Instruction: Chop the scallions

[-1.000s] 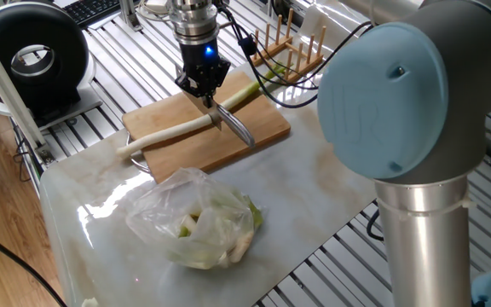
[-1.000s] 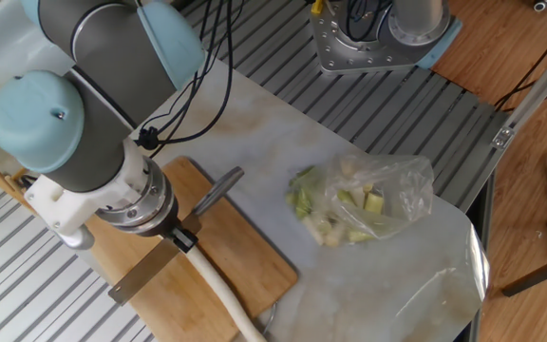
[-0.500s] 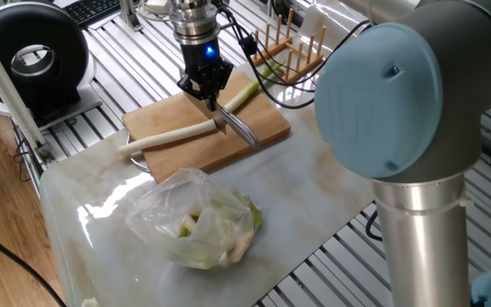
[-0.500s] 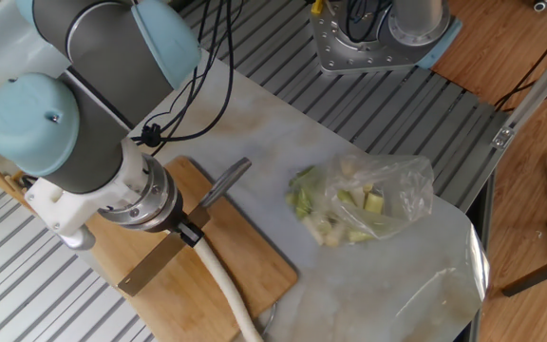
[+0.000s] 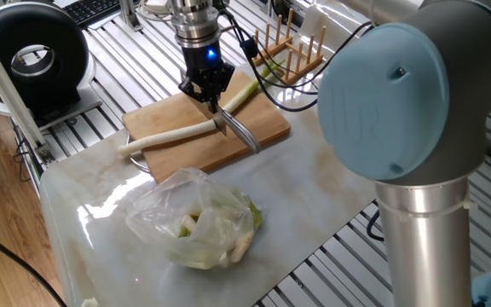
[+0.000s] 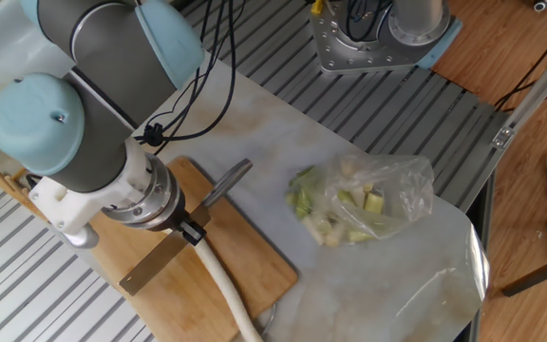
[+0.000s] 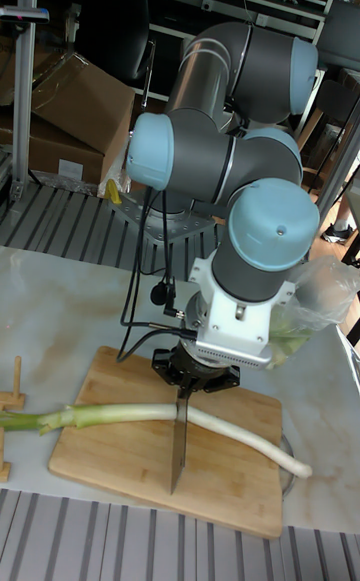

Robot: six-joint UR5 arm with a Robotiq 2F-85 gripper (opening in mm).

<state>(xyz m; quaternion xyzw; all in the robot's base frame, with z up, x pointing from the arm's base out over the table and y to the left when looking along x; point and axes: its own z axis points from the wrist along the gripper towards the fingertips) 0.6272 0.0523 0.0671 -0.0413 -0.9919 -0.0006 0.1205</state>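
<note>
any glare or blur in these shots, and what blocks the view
One fixed view: window glare streaks the white marble slab, and the arm's big out-of-focus blue-capped joint fills the right. The other fixed view: the arm hides part of the cutting board. Tall fixed view: dim background, though the long white-to-green scallion stalk on the wooden cutting board is sharp.

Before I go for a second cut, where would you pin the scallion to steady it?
Pin the white end, pressing down from above. That stretch of the scallion lies flat on the board, clear of the knife held in the gripper.
</note>
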